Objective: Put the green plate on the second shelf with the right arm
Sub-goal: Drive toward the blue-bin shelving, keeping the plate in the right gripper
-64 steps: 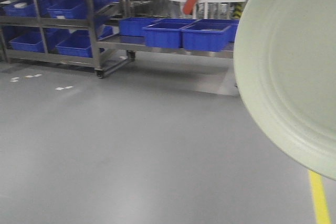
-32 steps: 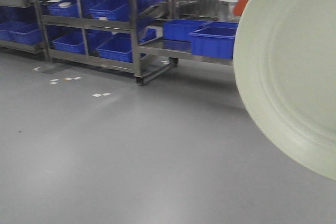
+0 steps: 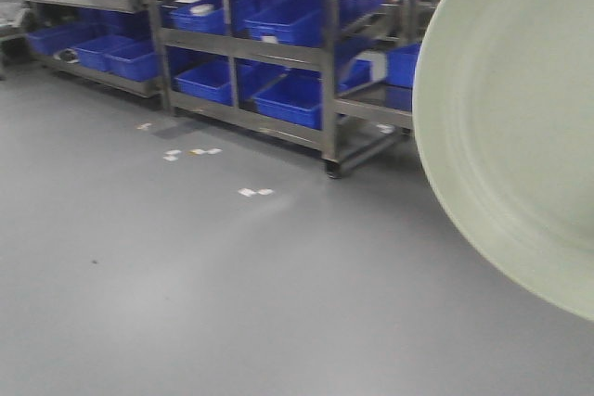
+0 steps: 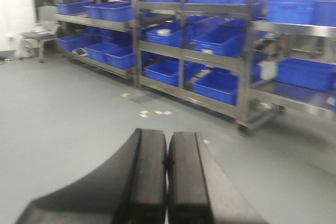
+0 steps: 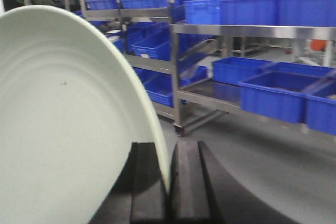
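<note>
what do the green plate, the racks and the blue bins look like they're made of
Green plate: likely melamine or matte plastic, judging by its dull, even sheen and moulded concentric rings.
Racks: metal, probably stainless steel, since they look silvery and faintly reflective.
Blue bins: moulded plastic, with uniform saturated colour and thick rims.

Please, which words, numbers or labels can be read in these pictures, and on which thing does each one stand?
No text can be read in any view.
The white tags on the blue bins: too blurred to read.
The white floor marks: no letters can be made out.
The green plate: no print shows.
</note>
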### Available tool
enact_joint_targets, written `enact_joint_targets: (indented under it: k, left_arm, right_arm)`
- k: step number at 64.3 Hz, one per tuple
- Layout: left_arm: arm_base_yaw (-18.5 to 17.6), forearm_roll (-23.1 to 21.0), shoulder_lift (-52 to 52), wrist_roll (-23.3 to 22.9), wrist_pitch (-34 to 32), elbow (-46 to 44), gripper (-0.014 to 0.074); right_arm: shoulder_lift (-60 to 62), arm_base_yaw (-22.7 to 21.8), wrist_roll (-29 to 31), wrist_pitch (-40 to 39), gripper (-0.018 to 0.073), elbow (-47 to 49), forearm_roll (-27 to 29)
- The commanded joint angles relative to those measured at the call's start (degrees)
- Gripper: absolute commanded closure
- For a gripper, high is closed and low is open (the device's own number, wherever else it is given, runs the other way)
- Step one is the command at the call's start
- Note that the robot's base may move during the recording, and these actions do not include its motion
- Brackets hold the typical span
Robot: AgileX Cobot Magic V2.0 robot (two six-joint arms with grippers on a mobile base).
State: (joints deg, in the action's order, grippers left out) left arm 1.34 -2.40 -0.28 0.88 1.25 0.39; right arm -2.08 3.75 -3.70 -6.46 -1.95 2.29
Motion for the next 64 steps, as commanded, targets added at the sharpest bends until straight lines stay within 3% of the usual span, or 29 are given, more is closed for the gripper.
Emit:
enact_joint_targets:
  k: [1, 64]
  left_arm:
    - [-0.02, -0.32, -1.04, -0.08, -4.97, 2.40, 0.0466]
    - [-0.02, -0.32, -1.04, -0.08, -4.97, 2.40, 0.0466]
  right_arm:
    - [-0.67, -0.26, -0.35, -6.69, 0.0505, 1.42, 0.38]
    - [-0.67, -0.26, -0.35, -6.69, 0.0505, 1.42, 0.38]
